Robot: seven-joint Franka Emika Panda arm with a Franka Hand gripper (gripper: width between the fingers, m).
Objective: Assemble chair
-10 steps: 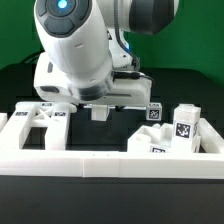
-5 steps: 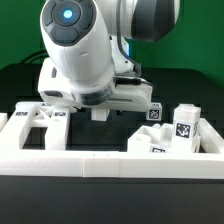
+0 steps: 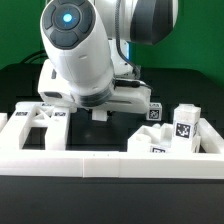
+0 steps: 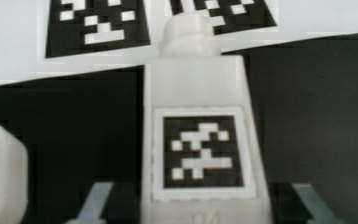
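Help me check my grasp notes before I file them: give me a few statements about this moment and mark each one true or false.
1. The long glossy white plastic chair part with a black-and-white square tag sits between the jaws. True.
2. The jaws stand wide open. False: they are shut on that chair part.
3. In the wrist view, the thin flat white marker board printed with black tags is partly hidden behind that part. True.
4. The X-braced square white plastic seat is on the exterior view's right. False: it is on the exterior view's left. The tagged white plastic blocks are on the right.
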